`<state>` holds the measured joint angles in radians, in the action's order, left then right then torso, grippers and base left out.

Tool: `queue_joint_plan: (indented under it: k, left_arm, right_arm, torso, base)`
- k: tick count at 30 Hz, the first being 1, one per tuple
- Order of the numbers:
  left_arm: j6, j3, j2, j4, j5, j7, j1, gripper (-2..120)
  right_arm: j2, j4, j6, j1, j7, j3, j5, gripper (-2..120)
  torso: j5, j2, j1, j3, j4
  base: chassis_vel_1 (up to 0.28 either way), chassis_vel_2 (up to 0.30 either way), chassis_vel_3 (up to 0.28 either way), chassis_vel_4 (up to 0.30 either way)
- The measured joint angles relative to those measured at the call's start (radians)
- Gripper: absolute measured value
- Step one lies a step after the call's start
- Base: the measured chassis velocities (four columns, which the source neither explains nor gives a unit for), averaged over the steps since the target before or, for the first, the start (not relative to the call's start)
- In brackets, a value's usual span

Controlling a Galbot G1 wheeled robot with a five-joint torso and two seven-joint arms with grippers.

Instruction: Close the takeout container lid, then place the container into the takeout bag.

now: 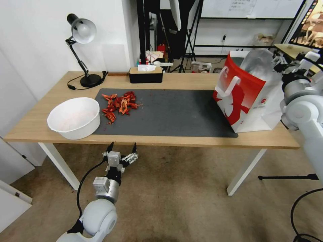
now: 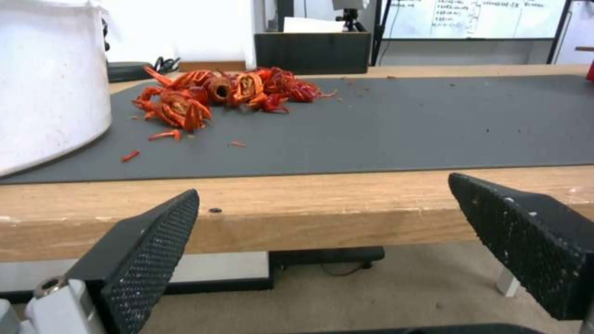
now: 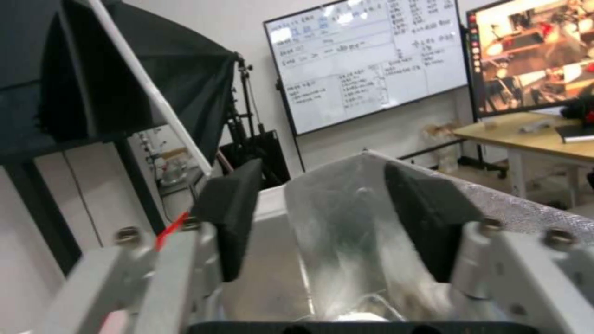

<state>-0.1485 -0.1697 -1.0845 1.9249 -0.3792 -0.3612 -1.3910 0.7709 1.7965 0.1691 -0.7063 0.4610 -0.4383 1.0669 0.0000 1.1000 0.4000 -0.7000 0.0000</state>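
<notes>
The wooden tabletop point(image 1: 40, 124) carries a dark mat point(image 1: 175, 114), and the red-and-white takeout bag point(image 1: 244, 95) stands open at its right end. The right claw point(image 3: 334, 218), spread, hangs at the bag's foil-lined mouth. The left claw point(image 1: 122, 148), spread and empty, waits below the tabletop's front edge.

Hidden and cut-off items, as inspected.
Takeout bag point(image 1: 245, 97) interior concealed in head view by red front wall; far rim masked at upper right by right gripper point(image 1: 279, 62). White bowl point(image 2: 43, 83) cropped at left edge of left wrist view. Whiteboard point(image 3: 365, 60) writing too blurred to read, upper centre.
</notes>
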Motion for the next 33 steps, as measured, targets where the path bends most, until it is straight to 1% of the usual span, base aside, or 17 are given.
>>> queue_joint_plan:
  k: [2, 3, 6, 7, 10, 12, 13, 14, 15, 17, 18, 20, 24, 25, 28, 29, 33]
  left_arm:
    - [-0.001, -0.001, 0.0, 0.001, -0.001, 0.005, -0.001, 100]
    - [-0.001, -0.001, 0.0, 0.001, -0.001, 0.005, -0.001, 100]
    - [-0.004, -0.002, -0.001, 0.001, -0.002, 0.011, -0.002, 100]
    - [-0.004, -0.002, -0.001, 0.001, -0.002, 0.011, -0.002, 100]
    - [-0.009, -0.002, -0.005, 0.001, -0.002, 0.015, -0.004, 100]
    - [-0.01, -0.002, -0.005, 0.001, -0.002, 0.016, -0.005, 100]
    - [-0.012, -0.002, -0.006, 0.001, -0.002, 0.018, -0.005, 100]
    - [-0.017, -0.003, -0.007, 0.001, -0.002, 0.02, -0.006, 100]
    - [-0.017, -0.003, -0.007, 0.001, -0.002, 0.02, -0.006, 100]
    - [-0.025, -0.003, -0.009, 0.0, -0.003, 0.025, -0.009, 100]
    - [-0.025, -0.003, -0.01, 0.0, -0.003, 0.027, -0.01, 100]
    - [-0.026, -0.003, -0.012, 0.0, -0.003, 0.027, -0.01, 100]
    - [-0.031, -0.004, -0.016, 0.0, -0.005, 0.028, -0.015, 100]
    - [-0.031, -0.004, -0.016, 0.0, -0.005, 0.028, -0.015, 100]
    - [-0.047, -0.004, -0.02, -0.002, -0.009, 0.034, -0.018, 100]
    - [-0.047, -0.004, -0.02, -0.002, -0.009, 0.034, -0.018, 100]
    - [-0.052, -0.002, -0.021, -0.004, -0.012, 0.04, -0.022, 100]
  right_arm:
    - [-0.004, 0.014, -0.012, -0.011, -0.016, 0.007, -0.026, 66]
    - [-0.004, 0.014, -0.012, -0.011, -0.016, 0.007, -0.026, 66]
    - [-0.012, 0.042, -0.035, -0.032, -0.051, 0.014, -0.065, 80]
    - [-0.012, 0.042, -0.035, -0.032, -0.051, 0.014, -0.065, 80]
    - [-0.023, 0.077, -0.063, -0.062, -0.102, 0.015, -0.089, 95]
    - [-0.025, 0.084, -0.067, -0.068, -0.114, 0.015, -0.092, 96]
    - [-0.028, 0.092, -0.072, -0.075, -0.125, 0.015, -0.094, 99]
    - [-0.033, 0.108, -0.084, -0.091, -0.154, 0.013, -0.099, 100]
    - [-0.033, 0.108, -0.084, -0.091, -0.154, 0.013, -0.099, 100]
    - [-0.048, 0.158, -0.118, -0.148, -0.24, 0.0, -0.107, 100]
    - [-0.052, 0.175, -0.123, -0.169, -0.265, -0.006, -0.107, 100]
    - [-0.054, 0.188, -0.126, -0.187, -0.285, -0.011, -0.107, 100]
    - [-0.056, 0.243, -0.132, -0.292, -0.355, -0.05, -0.129, 100]
    - [-0.056, 0.243, -0.132, -0.292, -0.355, -0.05, -0.129, 100]
    - [-0.041, 0.273, -0.143, -0.371, -0.372, -0.079, -0.165, 100]
    - [-0.041, 0.273, -0.143, -0.371, -0.372, -0.079, -0.165, 100]
    - [0.019, 0.309, -0.159, -0.497, -0.38, -0.11, -0.256, 100]
  torso:
    - [0.0, 0.0, 0.0, 0.0, 0.0]
    - [0.0, 0.0, 0.0, 0.0, 0.0]
    - [0.0, 0.0, 0.0, 0.0, 0.0]
    - [0.0, 0.0, 0.0, 0.0, 0.0]
    - [0.0001, 0.0, 0.0, 0.0, 0.0]
    - [0.0, 0.0, 0.0, 0.0, 0.0]
    - [-0.0001, 0.0, 0.0, 0.0, 0.0]
    - [-0.0001, 0.0, 0.0, 0.0, 0.0]
    - [-0.0001, 0.0, 0.0, 0.0, 0.0]
    - [0.0, 0.0, 0.0, 0.0, 0.0]
    - [-0.0001, 0.0, 0.0, 0.0, 0.0]
    - [0.0, 0.0, 0.0, 0.0, 0.0]
    - [0.0, 0.0, 0.0, 0.0, 0.0]
    - [0.0, 0.0, 0.0, 0.0, 0.0]
    - [0.0001, 0.0, 0.0, 0.0, -0.0001]
    - [0.0001, 0.0, 0.0, 0.0, -0.0001]
    - [0.0, 0.0, 0.0, 0.0, 0.0]
  base:
    - [0.0, 0.0, 0.0, 0.0]
    - [0.0, 0.0, 0.0, 0.0]
    - [0.0, 0.0, 0.0, 0.0]
    - [0.0, 0.0, 0.0, 0.0]
    - [0.0, 0.0, 0.0, 0.0]
    - [0.0, 0.0, 0.0, 0.0]
    - [0.0, 0.0, 0.0, 0.0]
    - [0.0, 0.0, 0.0, 0.0]
    - [0.0, 0.0, 0.0, 0.0]
    - [0.0, 0.0, 0.0, 0.0]
    - [0.0, 0.0, 0.0, 0.0]
    - [0.0, 0.0, 0.0, 0.0]
    - [0.0, 0.0, 0.0, 0.0]
    - [0.0, 0.0, 0.0, 0.0]
    - [0.0, 0.0, 0.0, 0.0]
    - [0.0, 0.0, 0.0, 0.0]
    - [0.0, 0.0, 0.0, 0.0]
